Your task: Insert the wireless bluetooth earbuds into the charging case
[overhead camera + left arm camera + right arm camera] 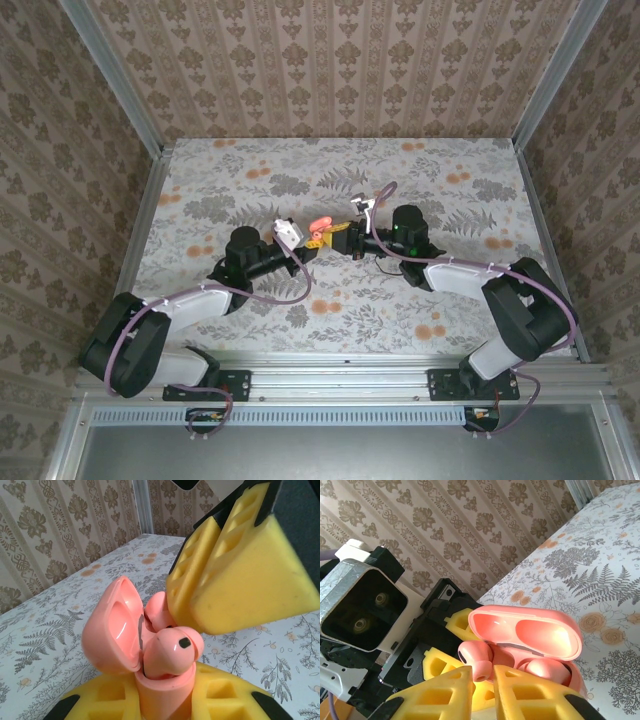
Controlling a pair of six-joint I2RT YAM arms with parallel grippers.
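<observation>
Pinched in the left tool (165, 707), the coral-pink charging case (112, 630) is held lid-open, with one pink earbud (172, 650) leaning out of its near socket. Just behind, the second earbud (475, 661) sits lower in the far socket; the first is at the tips of the right tool (482, 680) — its jaws are seen narrowly parted from the right wrist, so a grip cannot be confirmed. That gap is hidden from the left wrist.

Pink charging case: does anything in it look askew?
Yes. One coral-pink earbud leans out of the open charging case, ear tip exposed, not seated; the other earbud sits lower inside.

Bright even light, soft shadows, close foreground blurred
</observation>
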